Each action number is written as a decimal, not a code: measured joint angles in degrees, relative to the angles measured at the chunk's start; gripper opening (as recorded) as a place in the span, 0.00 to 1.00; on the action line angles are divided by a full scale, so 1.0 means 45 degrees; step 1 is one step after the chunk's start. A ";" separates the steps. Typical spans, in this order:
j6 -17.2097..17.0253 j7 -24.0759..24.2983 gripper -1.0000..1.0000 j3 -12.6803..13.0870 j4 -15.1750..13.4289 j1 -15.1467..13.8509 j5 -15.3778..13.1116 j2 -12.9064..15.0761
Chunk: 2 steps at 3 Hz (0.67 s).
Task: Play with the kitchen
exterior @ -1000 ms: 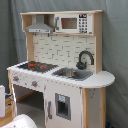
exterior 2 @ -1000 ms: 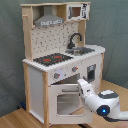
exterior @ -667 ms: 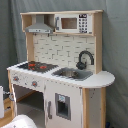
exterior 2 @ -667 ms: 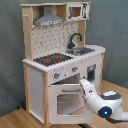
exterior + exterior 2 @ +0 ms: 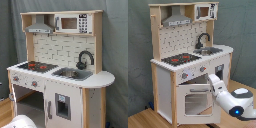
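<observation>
first, in the first exterior view the kitchen [image 5: 60, 70] is seen standing against a grey curtain, with the stovetop [image 5: 34, 65] toward the first exterior view's left, the sink [image 5: 73, 74] and black faucet [image 5: 85, 59] beside it, and the hood [image 5: 39, 27] and microwave [image 5: 72, 23] above. a pale rounded part of the arm [image 5: 21, 121] is now seen at the bottom edge, about where it was a second ago. in the second exterior view the arm [image 5: 230, 97] is seen reaching from the second exterior view's right toward the oven door [image 5: 196, 100]; over the last second it has been moved up and slightly to the right, so that its white tip now lies over the door's upper edge, near the handle [image 5: 195, 89]. the claw's opening cannot be told; its end is hidden. it is judged that the arm is being drawn back from the oven door, and contact is not confirmed.
</observation>
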 joint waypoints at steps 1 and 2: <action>0.0000 -0.0768 1.00 -0.1169 -0.0003 0.0272 -0.0251 0.0004; 0.0002 -0.1884 1.00 -0.2015 -0.0041 0.0384 -0.0337 0.0038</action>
